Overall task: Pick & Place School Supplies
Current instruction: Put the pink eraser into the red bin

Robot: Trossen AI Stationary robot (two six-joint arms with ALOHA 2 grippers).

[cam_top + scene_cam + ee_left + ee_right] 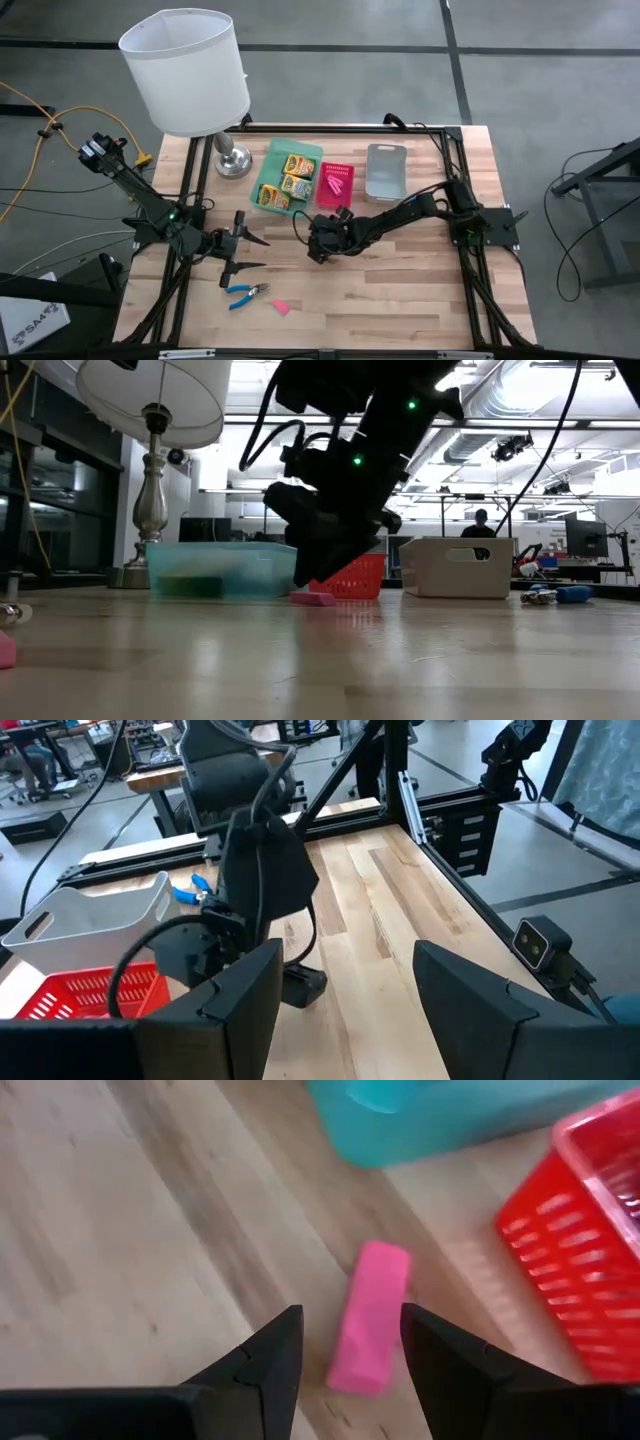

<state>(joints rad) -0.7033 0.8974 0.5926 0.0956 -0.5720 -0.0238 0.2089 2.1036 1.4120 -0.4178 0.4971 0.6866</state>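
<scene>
We see the right gripper (345, 1355) low over the bench (400, 290), fingers apart, straddling a pink eraser (370, 1318) lying flat just at 6 o'clock of the pink tray (336, 183). The left gripper (243, 254) waits at 9 o'clock, fingers apart and empty. Another pink eraser (281, 307) and the blue-handled pliers (244, 294) lie at 7 o'clock.

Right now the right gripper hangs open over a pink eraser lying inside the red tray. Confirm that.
Wrong in one respect: the pink eraser lies on the bare wooden table, beside the red tray, not inside it. The right wrist view shows this. The rest holds: the right gripper hangs open over it.
</scene>
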